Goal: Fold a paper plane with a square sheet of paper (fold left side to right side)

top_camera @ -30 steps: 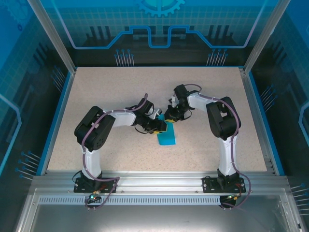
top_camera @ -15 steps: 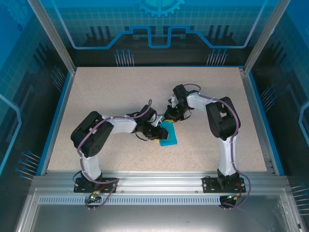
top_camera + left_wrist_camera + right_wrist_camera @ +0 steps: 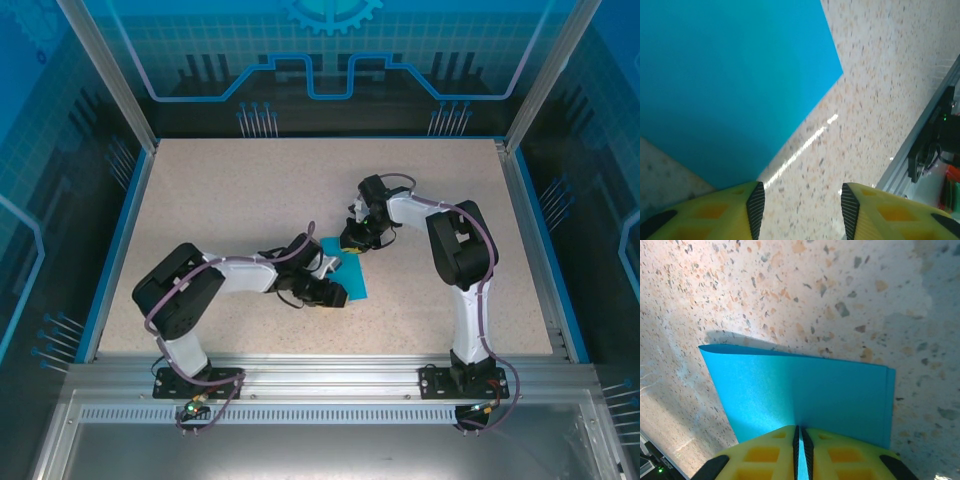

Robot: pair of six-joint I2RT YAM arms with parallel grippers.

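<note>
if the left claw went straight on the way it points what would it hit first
Most likely bare tabletop: the open left claw points down at the speckled surface, with a corner of the square sheet of paper beside one finger. Depth is unclear; that finger might catch it.

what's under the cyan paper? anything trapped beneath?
The thin cyan-blue paper sheet rests on the speckled beige tabletop. It is folded, with two layered edges showing at one side. Bare tabletop surrounds it. Anything beneath it or between the layers is covered and cannot be seen.
</note>
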